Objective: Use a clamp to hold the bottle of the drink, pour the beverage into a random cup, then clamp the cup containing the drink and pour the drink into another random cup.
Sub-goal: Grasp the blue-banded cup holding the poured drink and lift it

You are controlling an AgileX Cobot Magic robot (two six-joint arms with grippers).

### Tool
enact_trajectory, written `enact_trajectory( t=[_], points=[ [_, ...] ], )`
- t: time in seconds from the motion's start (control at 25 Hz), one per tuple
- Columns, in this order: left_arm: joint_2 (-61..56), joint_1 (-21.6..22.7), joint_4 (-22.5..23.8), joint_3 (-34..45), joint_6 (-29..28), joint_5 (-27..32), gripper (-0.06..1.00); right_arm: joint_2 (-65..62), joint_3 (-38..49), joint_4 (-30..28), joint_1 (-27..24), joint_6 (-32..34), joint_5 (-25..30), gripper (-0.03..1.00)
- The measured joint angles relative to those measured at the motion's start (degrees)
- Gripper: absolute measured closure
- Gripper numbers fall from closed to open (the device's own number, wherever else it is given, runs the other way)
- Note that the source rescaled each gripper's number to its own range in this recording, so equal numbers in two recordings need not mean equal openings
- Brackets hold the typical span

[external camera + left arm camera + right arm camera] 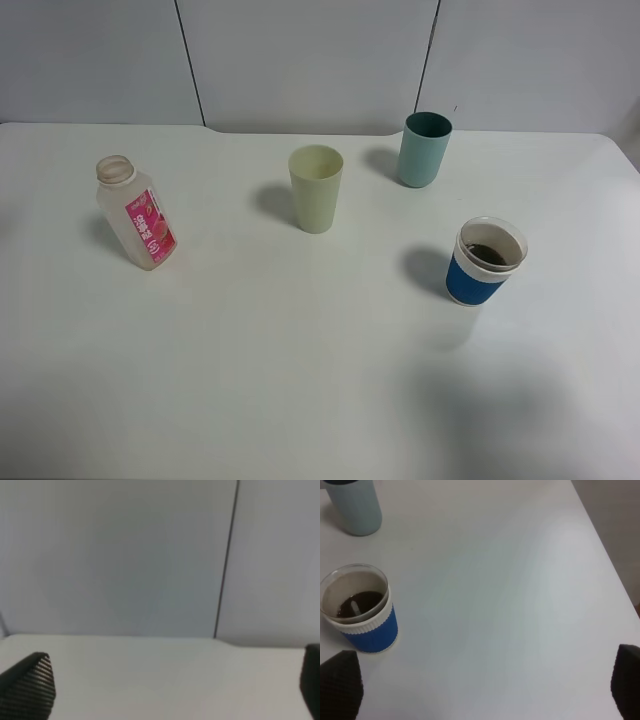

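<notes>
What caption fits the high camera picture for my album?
Pink-labelled bottle, yellow-green cup, teal cup and blue-banded cup of dark drink stand apart on a white table.

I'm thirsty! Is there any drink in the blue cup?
Yes, a little: dark brown liquid sits at the bottom of the blue-banded cup, well below its rim.

bright even light, soft shadows falling left (left wrist view blurry).

A white table [300, 380] holds the bottle [137, 215], yellow-green cup [316, 190], teal cup [424, 150] and blue-banded cup [482, 268] (all upright).
</notes>
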Motion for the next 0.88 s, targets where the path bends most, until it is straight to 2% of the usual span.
enact_trajectory(
  t=[0.28,0.44,0.68,0.88],
  points=[
    [-17.32,0.00,0.23,-5.22,0.03,31.37,-0.05,0.00,0.00,0.00,0.00,0.00,0.00,-0.03],
    [-24.96,0.00,0.23,-5.31,0.11,44.78,-0.05,0.00,0.00,0.00,0.00,0.00,0.00,-0.03],
    [-34.45,0.00,-0.50,-5.36,0.11,58.48,-0.05,0.00,0.00,0.00,0.00,0.00,0.00,-0.03],
    [-38.91,0.00,-2.29,-5.36,0.06,65.23,-0.05,0.00,0.00,0.00,0.00,0.00,0.00,-0.03]
  ],
)
